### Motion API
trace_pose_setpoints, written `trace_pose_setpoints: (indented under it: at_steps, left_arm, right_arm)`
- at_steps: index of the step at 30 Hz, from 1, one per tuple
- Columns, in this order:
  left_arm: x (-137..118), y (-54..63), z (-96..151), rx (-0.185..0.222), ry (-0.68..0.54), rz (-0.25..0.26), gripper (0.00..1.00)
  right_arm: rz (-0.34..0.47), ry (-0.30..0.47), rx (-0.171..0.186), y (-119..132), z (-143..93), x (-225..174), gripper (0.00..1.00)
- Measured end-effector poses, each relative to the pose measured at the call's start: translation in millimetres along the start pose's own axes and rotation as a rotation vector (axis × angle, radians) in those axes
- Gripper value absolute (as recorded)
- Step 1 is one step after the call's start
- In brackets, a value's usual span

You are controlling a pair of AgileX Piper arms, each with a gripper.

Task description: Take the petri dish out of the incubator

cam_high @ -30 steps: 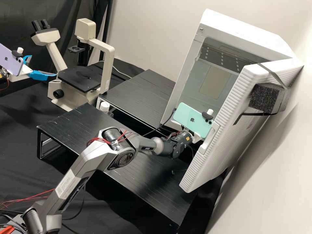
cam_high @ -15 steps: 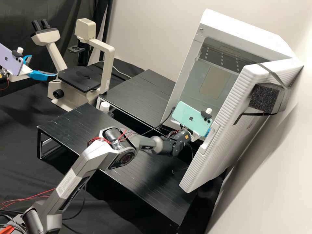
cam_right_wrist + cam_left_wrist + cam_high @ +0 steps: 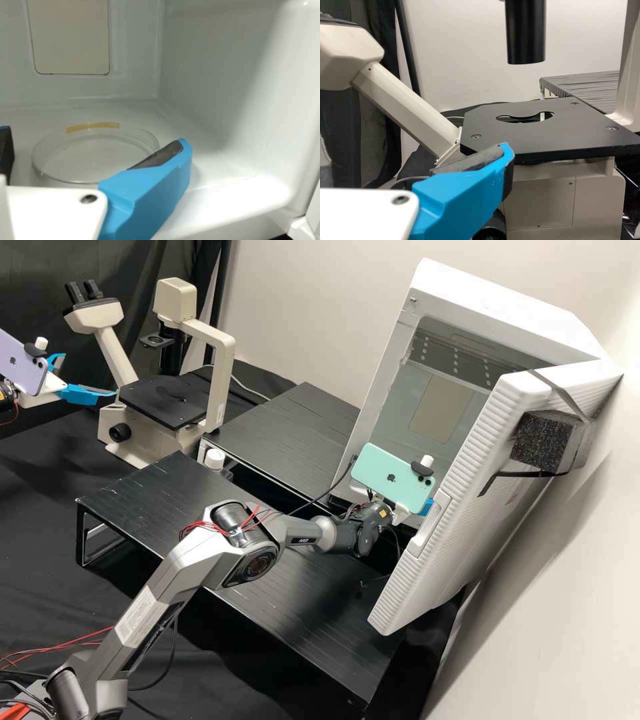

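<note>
In the high view, the left gripper [image 3: 89, 375] is beside the microscope at the far left, fingers apart and nothing between them. The left wrist view shows this gripper [image 3: 412, 149] before the microscope stage. The right gripper [image 3: 427, 507] is at the mouth of the white incubator [image 3: 510, 303], mostly hidden by its mounted phone and the door. In the right wrist view, the clear round petri dish [image 3: 90, 157], with yellow tape on its rim, lies flat on the incubator floor. The right gripper [image 3: 95, 140] is open, one finger on either side of the dish's near part.
The incubator door [image 3: 460, 507] stands open close beside the right gripper. Two black stands [image 3: 287, 433] are in front of the incubator, with a white-capped bottle [image 3: 215, 460] between them. The microscope [image 3: 163, 400] stands at the back left.
The right gripper has shifted slightly left and up in the high view and turned a little, so a blue finger shows beside the door handle. The left arm has stayed still.
</note>
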Motion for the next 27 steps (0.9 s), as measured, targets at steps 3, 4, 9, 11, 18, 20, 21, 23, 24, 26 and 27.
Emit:
trace_pose_setpoints:
  at_steps: [3,4,9,11,18,20,21,23,24,26,27]
  left_arm:
    - [0.0,0.0,0.0,0.000,0.000,0.000,1.00]
    - [0.0,0.0,0.0,0.000,0.000,0.000,1.00]
    - [0.0,0.0,0.0,0.000,0.000,0.000,1.00]
    - [0.0,0.0,0.0,0.000,0.000,0.000,1.00]
    - [0.0,0.0,0.0,0.000,0.000,0.000,1.00]
    - [0.0,0.0,0.0,0.000,0.000,0.000,1.00]
    - [0.0,0.0,0.0,0.000,0.000,0.000,1.00]
    - [0.0,0.0,0.0,0.000,0.000,0.000,1.00]
    - [0.0,0.0,0.0,0.000,0.000,0.000,1.00]
    - [0.0,0.0,0.0,0.000,0.000,0.000,1.00]
    - [0.0,0.0,0.0,0.000,0.000,0.000,1.00]
  right_arm:
    - [-0.007,0.003,0.008,-0.6,-0.2,0.2,0.00]
    - [-0.011,0.002,0.002,-1.8,0.8,0.8,0.00]
    - [-0.017,0.004,0.006,-3.2,2.1,2.6,0.00]
    - [-0.017,0.003,0.008,-3.4,2.4,2.8,0.00]
    - [-0.020,0.004,0.018,-3.6,2.3,2.8,0.00]
    - [-0.018,0.007,0.024,-2.7,1.4,3.2,0.00]
    - [-0.020,0.008,0.022,-2.6,1.1,3.2,0.00]
    - [-0.020,0.008,0.022,-2.6,1.1,3.2,0.00]
    - [-0.020,0.008,0.022,-2.6,1.1,3.2,0.00]
    - [-0.020,0.008,0.020,-2.7,1.1,3.2,0.00]
    - [-0.020,0.008,0.020,-2.7,1.1,3.2,0.00]
